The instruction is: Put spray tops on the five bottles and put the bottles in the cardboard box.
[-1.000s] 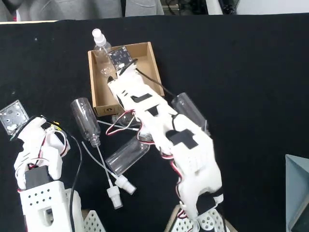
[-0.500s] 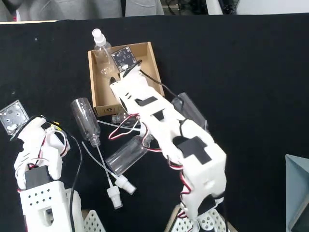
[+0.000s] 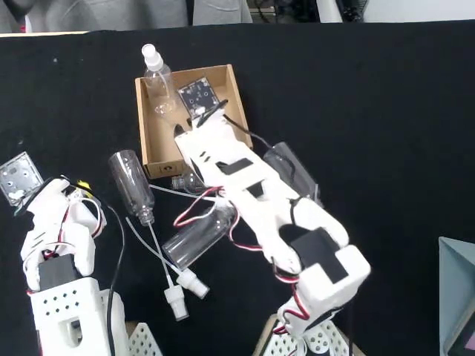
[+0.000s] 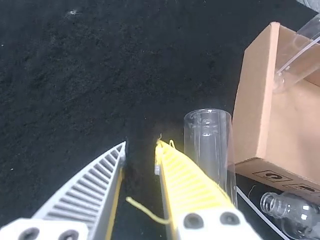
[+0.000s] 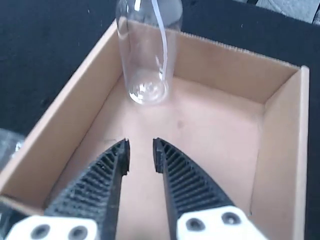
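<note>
The right gripper (image 5: 140, 145) hangs over the cardboard box (image 5: 225, 65), its fingers slightly spread and holding nothing. 1 bottle with a spray top (image 3: 154, 70) stands in the box's far left corner. The left gripper (image 4: 141, 146), also slightly spread and empty, is left of an uncapped bottle (image 4: 209, 150). 2 loose spray tops (image 3: 194, 283) lie nearer.
</note>
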Available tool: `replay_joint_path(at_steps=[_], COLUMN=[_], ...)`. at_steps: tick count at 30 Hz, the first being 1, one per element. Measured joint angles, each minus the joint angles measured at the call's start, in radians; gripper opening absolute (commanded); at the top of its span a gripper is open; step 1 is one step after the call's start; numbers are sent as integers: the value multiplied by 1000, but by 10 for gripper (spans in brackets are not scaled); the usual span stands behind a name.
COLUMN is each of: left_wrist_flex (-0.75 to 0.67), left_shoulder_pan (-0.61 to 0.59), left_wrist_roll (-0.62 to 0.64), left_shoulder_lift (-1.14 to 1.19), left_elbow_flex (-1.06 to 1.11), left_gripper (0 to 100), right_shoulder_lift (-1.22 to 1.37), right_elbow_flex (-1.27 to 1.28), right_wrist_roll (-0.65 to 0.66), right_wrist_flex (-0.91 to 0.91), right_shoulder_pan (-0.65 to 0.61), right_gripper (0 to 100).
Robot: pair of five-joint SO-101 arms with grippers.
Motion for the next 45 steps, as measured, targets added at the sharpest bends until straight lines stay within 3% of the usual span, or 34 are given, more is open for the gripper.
replay_joint_path(at_steps=[7,24,41,45], left_wrist_flex=[-6,-8,-8,-8], left_shoulder_pan=[0,0,0,0], left_wrist_roll=[0,0,0,0], left_shoulder_lift=[0,0,0,0], left_elbow_flex=[0,0,0,0], left_gripper=[86,86,87,87], right_shoulder_lift=[-121,-506,-738,-738], right_elbow_flex=[144,442,440,373], right_wrist_roll=[140,157,150,75], right_wrist_flex=[0,12,457,589], right_shoulder_pan=[0,0,0,0], right_gripper=[43,44,48,150])
